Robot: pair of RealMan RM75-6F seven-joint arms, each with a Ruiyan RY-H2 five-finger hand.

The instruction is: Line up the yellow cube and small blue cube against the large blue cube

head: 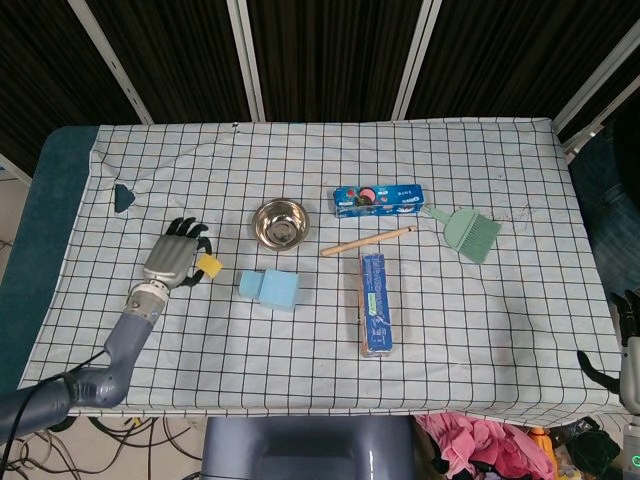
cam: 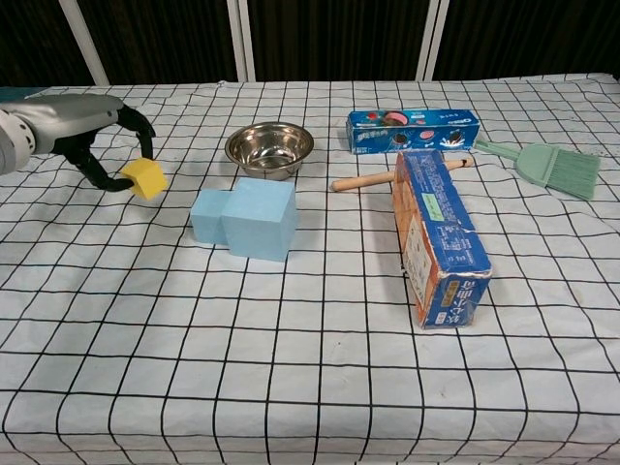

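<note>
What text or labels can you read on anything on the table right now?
Flat blue cookie box: printing on it, too blurred to read.
Long blue box: green label and side print, too small to read.
Cubes, bowl, brush, wooden stick: no text visible.

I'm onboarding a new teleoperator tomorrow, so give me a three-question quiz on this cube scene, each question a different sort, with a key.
1. True or false: the left hand holds the yellow cube.
2. Multiple choice: the small blue cube sits A) inside the steel bowl, B) touching the large blue cube on its left side in the chest view, C) on top of the long blue box.
3. Fill in: the green tool at the table's right is a ____.

Key: 1 true; 2 B; 3 brush.
</note>
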